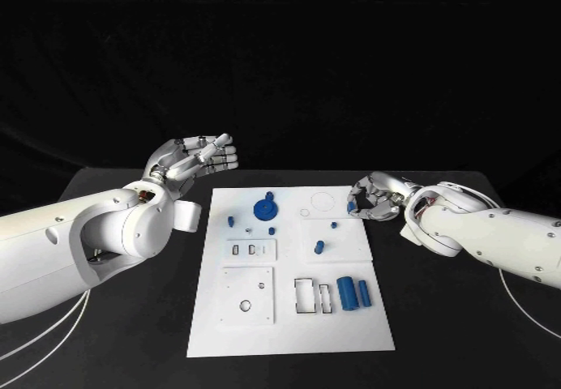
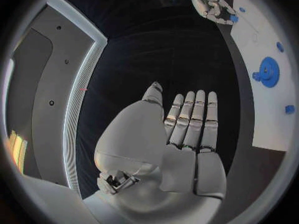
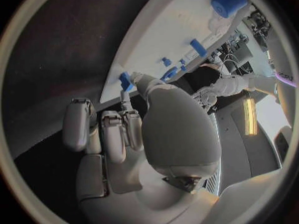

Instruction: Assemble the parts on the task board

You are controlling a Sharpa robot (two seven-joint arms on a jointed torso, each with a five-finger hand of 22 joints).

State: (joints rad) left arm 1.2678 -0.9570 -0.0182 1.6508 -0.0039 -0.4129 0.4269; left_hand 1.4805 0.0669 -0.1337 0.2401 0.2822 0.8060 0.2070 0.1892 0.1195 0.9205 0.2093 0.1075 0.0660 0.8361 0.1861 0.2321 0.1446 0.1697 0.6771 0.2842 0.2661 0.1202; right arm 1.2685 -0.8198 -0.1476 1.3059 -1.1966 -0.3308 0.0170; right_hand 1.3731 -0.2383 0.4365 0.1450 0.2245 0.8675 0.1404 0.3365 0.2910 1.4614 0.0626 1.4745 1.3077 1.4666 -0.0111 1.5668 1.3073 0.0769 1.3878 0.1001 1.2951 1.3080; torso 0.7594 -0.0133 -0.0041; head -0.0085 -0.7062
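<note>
The white task board lies in the middle of the black table. On its far part stands a blue gear with several small blue pieces around it, such as a peg. Two blue cylinders lie side by side on its near right part. My right hand is at the board's right edge and pinches a small blue part between thumb and finger; that part sits at the fingertips in the right wrist view. My left hand is raised left of the board's far corner, fingers straight and empty.
Several recessed cut-outs mark the board: a square panel with a hole at near left, rectangular slots beside the cylinders. Bare black table lies on both sides of the board.
</note>
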